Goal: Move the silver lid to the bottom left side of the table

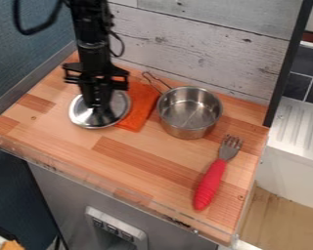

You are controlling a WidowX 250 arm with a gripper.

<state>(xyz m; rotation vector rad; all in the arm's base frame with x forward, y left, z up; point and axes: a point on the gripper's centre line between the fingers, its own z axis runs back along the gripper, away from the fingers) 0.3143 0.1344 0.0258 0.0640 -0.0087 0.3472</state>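
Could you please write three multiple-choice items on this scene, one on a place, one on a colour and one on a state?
1. Where is the silver lid?
A) Inside the pot
B) Beneath the gripper, to the picture's left of the pot
C) On top of the fork

2. What colour is the fork's handle?
A) Red
B) Blue
C) Green

3. How does the pot stand?
A) Upside down
B) Upright with the lid on it
C) Upright and uncovered

Answers:
1: B, as the lid's round rim shows around the gripper's lower end, left of the pot.
2: A, as the ridged handle is plainly red.
3: C, as its mouth faces up and its inside shows.
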